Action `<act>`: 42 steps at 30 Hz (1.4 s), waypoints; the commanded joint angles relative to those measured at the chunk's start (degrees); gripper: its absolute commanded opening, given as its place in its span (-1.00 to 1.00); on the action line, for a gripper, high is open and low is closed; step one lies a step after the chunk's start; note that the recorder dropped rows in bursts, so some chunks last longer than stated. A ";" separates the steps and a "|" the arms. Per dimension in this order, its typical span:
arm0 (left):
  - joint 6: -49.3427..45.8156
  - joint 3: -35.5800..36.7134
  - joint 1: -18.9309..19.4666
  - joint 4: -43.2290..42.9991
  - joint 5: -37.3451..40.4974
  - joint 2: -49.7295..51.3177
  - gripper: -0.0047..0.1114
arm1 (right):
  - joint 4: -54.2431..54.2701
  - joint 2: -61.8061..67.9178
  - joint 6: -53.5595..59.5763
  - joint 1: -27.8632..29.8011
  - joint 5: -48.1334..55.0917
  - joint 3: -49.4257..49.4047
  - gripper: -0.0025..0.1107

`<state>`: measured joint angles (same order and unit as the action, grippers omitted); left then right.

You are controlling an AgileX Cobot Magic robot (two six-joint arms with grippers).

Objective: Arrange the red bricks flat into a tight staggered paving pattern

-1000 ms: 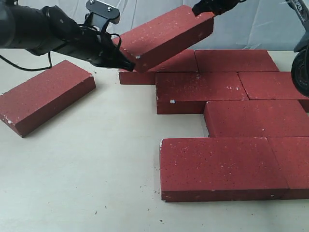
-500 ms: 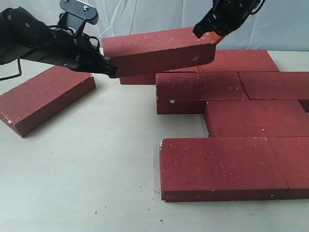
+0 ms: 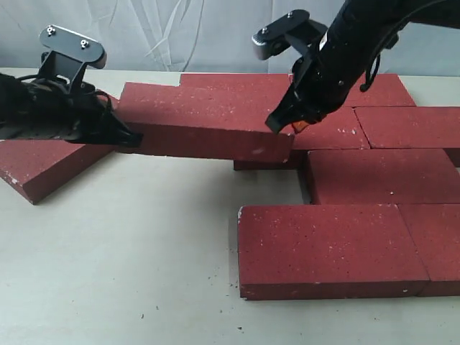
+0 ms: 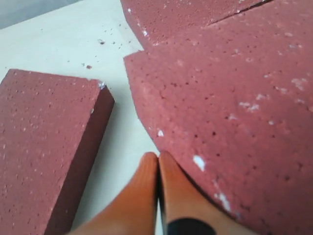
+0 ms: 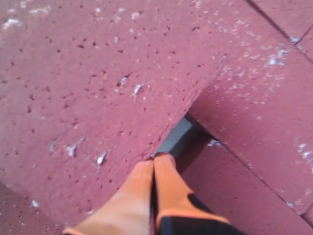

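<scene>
One red brick (image 3: 205, 122) hangs between my two grippers, nearly level, its right end over the left end of a laid brick (image 3: 262, 162). My left gripper (image 3: 134, 138) is shut, orange fingertips (image 4: 146, 161) together, pressed against the brick's left end (image 4: 234, 98). My right gripper (image 3: 277, 126) is also shut, pushing on the right end (image 5: 98, 73), its tips (image 5: 154, 159) at the brick's corner. Laid bricks form staggered rows at the right (image 3: 381, 176) (image 3: 330, 248) (image 3: 406, 126). A loose brick (image 3: 43, 162) lies at an angle on the left, seen too in the left wrist view (image 4: 39, 142).
The pale tabletop (image 3: 129, 244) spreads across the front left, dotted with brick crumbs (image 3: 212, 277). A grey cloth backdrop (image 3: 180, 32) closes the far side. The right arm's dark body (image 3: 359, 43) rises over the back rows.
The carried brick has come towards the front and leftwards, from tilted high above the back row to nearly level at about the same height. Both arms moved with it, still pressing on its ends.
</scene>
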<state>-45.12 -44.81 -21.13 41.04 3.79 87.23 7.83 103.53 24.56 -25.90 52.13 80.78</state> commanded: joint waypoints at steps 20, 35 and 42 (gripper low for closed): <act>0.05 18.02 7.96 1.21 -8.88 -4.46 -0.92 | 9.27 6.97 -0.86 -13.58 -17.05 -1.65 -0.97; -0.05 18.62 10.97 -3.68 -9.99 -4.46 -0.92 | -3.39 10.00 -5.66 -13.58 -14.24 -1.65 -0.97; -0.47 18.62 10.97 -3.76 -12.65 -4.46 -0.92 | -9.14 7.33 -6.84 -13.48 -10.40 -1.65 -0.97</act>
<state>-45.36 -26.34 -10.22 37.56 -8.00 82.86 2.45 112.40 18.64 -39.33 39.35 78.89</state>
